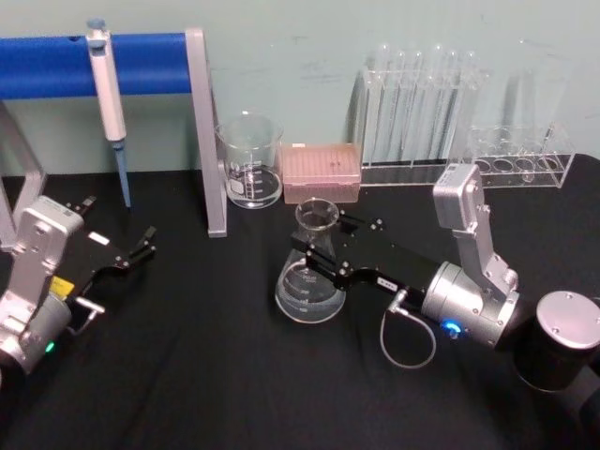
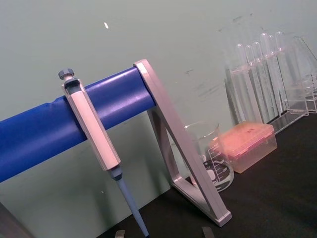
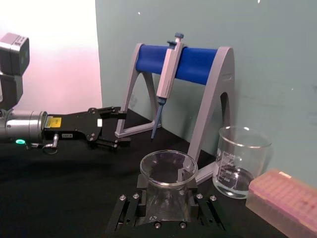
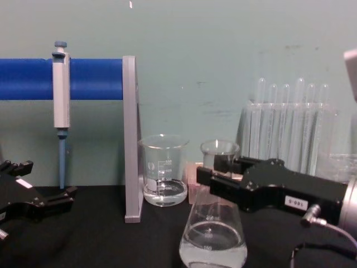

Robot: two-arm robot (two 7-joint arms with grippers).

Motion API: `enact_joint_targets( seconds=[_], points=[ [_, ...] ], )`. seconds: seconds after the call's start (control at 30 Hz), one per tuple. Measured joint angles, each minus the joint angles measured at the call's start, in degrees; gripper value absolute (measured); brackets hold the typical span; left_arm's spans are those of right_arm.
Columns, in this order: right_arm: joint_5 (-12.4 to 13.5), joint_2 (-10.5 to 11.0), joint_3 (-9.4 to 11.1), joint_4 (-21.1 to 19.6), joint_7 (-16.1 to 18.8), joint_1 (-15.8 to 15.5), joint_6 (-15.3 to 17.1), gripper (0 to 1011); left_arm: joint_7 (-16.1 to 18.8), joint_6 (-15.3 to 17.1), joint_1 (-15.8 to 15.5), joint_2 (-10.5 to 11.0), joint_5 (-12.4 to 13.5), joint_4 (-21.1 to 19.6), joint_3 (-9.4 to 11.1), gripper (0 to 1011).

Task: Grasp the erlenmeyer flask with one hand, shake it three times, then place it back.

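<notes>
Now, over the black table [image 1: 187, 375], the right end effector [image 1: 314, 255] is reaching in sideways and the left end effector [image 1: 141, 248] is idling, released, far left. The erlenmeyer flask [image 1: 307, 298] is upright in the air at centre, its neck clenched by the right one.

Right gripper on the flask neck, near and just right of centre.
The right gripper [image 4: 209, 174] reaches in from the right, its fingers [image 4: 223, 184] clamped either side of the neck of the erlenmeyer flask [image 4: 213, 237], a little clear liquid in its base. Farther back, a beaker [image 4: 163, 170] sits beside the grey stand [image 4: 131, 139], with a pipette [image 4: 61, 95] hanging from it. The left gripper [image 4: 48, 179] is low at the left edge, fingers spread.
</notes>
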Motion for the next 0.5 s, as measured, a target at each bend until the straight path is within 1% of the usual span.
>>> enact_joint_targets(
  seconds=[0.3,0.5],
  points=[
    [-0.3,-0.8,-1.0,3.5,1.8,1.1,-1.3,449,0.0,0.0,0.0,0.0,0.0,0.0,0.0,1001],
    [-0.4,-1.1,-1.5,5.0,2.6,1.5,-1.8,449,0.0,0.0,0.0,0.0,0.0,0.0,0.0,1001]
  ],
)
